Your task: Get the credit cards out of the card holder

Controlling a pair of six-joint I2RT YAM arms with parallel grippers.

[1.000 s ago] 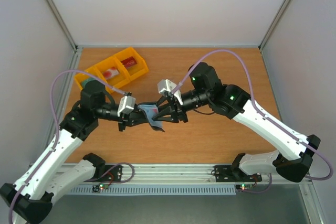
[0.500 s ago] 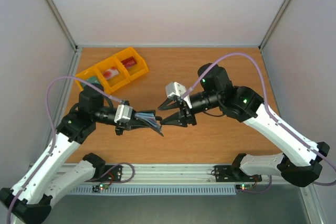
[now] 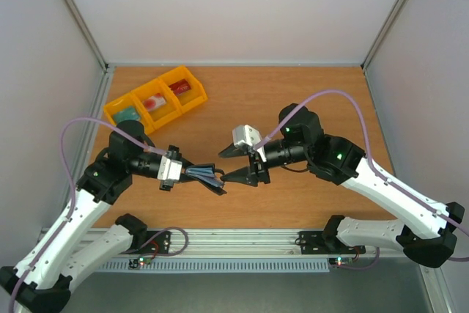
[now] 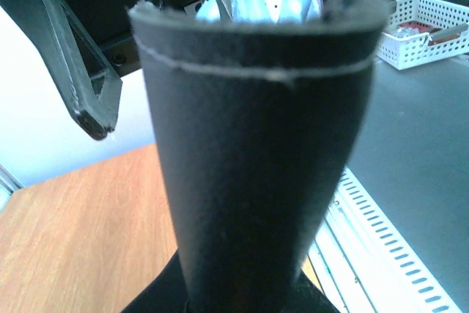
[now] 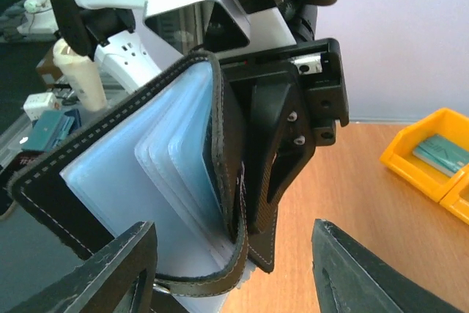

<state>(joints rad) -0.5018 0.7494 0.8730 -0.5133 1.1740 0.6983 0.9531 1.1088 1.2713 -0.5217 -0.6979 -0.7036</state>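
Observation:
My left gripper (image 3: 193,174) is shut on the card holder (image 3: 209,177), a black bifold wallet held above the table. In the left wrist view its black outer side (image 4: 256,166) fills the middle of the frame and hides part of my fingers. In the right wrist view the holder (image 5: 95,174) hangs open, showing pale blue sleeves (image 5: 172,174). No credit card clearly shows inside it. My right gripper (image 3: 229,164) is open and empty, just right of the holder's open edge, with its jaws on either side of that edge (image 5: 234,276). A red and pale card (image 3: 153,102) lies in the middle yellow bin.
Three joined yellow bins (image 3: 192,97) stand at the back left of the wooden table; the left one holds a teal item (image 3: 126,113), the right one a red item (image 3: 180,87). An aluminium rail (image 3: 242,238) runs along the near table edge.
My left arm has drawn the card holder slightly nearer. My right gripper, close on the holder a second ago, is still close to it and has opened wider.

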